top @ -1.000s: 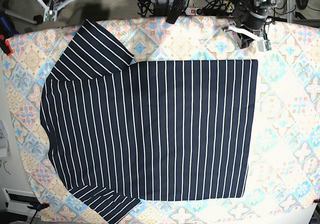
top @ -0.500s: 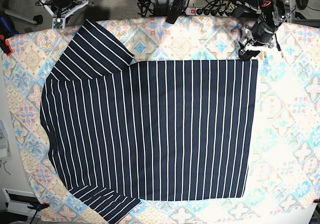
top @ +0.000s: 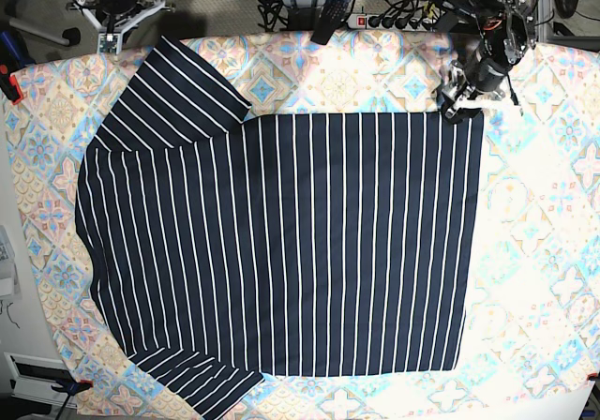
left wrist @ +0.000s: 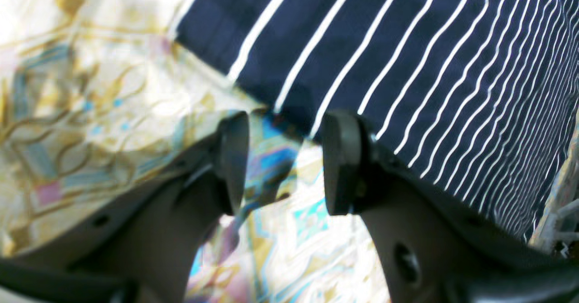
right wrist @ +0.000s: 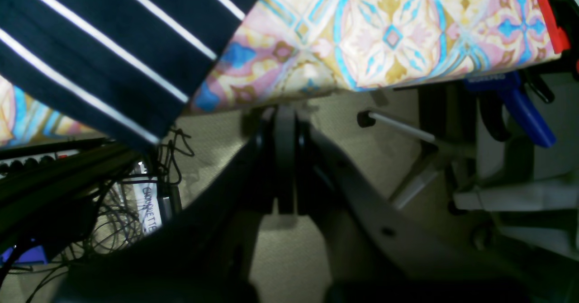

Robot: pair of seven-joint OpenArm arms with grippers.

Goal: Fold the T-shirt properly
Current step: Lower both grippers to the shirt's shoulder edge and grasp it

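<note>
Base view: shirt [top: 281, 242] flat on desk [top: 553, 279]. Left claw [left wrist: 282, 160] open, empty, at hem corner. Right claw [right wrist: 285, 158] shut, empty, off-desk. Risk: pinching cloth [left wrist: 90, 90] with hem.

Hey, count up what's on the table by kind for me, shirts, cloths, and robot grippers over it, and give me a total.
T-shirt, dark navy with white pinstripes: 1
Tile-patterned cloth covering the table: 1
Grippers over the table: 1, the left gripper at the shirt's far corner, jaws open; the right gripper sits off the table edge, jaws shut
Total: 3
</note>
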